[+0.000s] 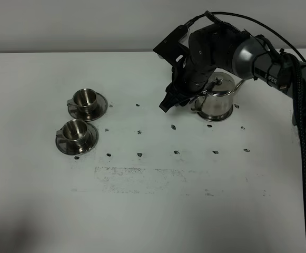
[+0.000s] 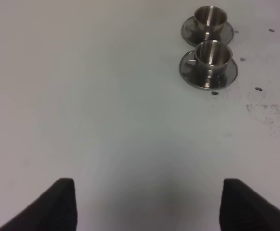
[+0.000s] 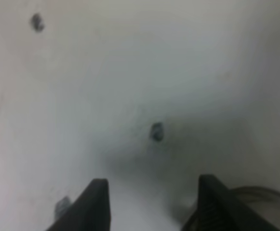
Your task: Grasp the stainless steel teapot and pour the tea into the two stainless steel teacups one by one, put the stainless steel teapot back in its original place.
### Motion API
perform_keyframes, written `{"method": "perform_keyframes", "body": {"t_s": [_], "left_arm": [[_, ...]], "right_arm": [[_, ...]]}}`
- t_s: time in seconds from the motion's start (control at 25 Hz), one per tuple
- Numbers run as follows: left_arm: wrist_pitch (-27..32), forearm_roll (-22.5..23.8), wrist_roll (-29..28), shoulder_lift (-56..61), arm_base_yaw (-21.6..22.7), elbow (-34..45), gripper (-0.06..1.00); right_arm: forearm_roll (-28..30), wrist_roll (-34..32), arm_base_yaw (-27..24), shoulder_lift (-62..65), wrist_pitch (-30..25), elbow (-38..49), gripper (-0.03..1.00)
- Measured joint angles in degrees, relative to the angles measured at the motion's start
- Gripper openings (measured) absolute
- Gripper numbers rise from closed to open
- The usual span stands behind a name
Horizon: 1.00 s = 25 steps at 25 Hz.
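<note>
Right gripper point(image 3: 155, 208) partly open, pinching nothing: between the two black fingers point(image 3: 97, 206) only bare white surface point(image 3: 130, 72) and one dark speck point(image 3: 156, 131). Beside the outer edge of one finger, a blurred curved rim, too soft to name.

From the high camera, same gripper point(image 1: 175, 101) pointed down and toward the cup side, tips low over the surface, just beside the stainless steel teapot point(image 1: 219, 100) at its loop handle point(image 1: 196, 105). Touching the handle or merely close: cannot tell. Right arm point(image 1: 237, 50) reaching in from the right edge, running along the back of the surface, wrist folded sharply downward above and beside the pot, black cable point(image 1: 258, 23) arching over the joint.

Teapot upright on the surface, right of centre and toward the back, domed lid point(image 1: 219, 83) in place, thin spout point(image 1: 239, 85) aimed away from the gripper.

Rear teacup point(image 1: 84, 98) and front teacup point(image 1: 75, 130) on the left side, each on its round saucer point(image 1: 103, 104), just beside one another, well apart from the pot and from the right gripper. Insides shiny steel.

Left gripper point(image 2: 147, 207) spread wide, empty, high over bare surface, facing both teacups from well short of them, the front one nearer.
</note>
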State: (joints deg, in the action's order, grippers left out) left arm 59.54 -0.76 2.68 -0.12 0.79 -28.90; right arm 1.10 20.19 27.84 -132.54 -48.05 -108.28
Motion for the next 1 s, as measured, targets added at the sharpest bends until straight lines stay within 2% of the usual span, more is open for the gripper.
{"method": "perform_keyframes", "body": {"t_s": [0.32,0.6,0.72,1.0], "left_arm": [[0.0,0.0,0.0,0.0,0.0,0.0,0.61],[0.0,0.0,0.0,0.0,0.0,0.0,0.61],[0.0,0.0,0.0,0.0,0.0,0.0,0.61],[0.0,0.0,0.0,0.0,0.0,0.0,0.61]], "right_arm": [[-1.1,-0.1,0.0,0.5,-6.6,0.0,0.43],[-2.0,-1.6,1.6,6.2,-6.8,0.5,0.43],[-2.6,-3.1,3.1,10.8,-2.5,5.6,0.43],[-6.0,-7.3,5.0,20.4,16.3,25.6,0.43]]}}
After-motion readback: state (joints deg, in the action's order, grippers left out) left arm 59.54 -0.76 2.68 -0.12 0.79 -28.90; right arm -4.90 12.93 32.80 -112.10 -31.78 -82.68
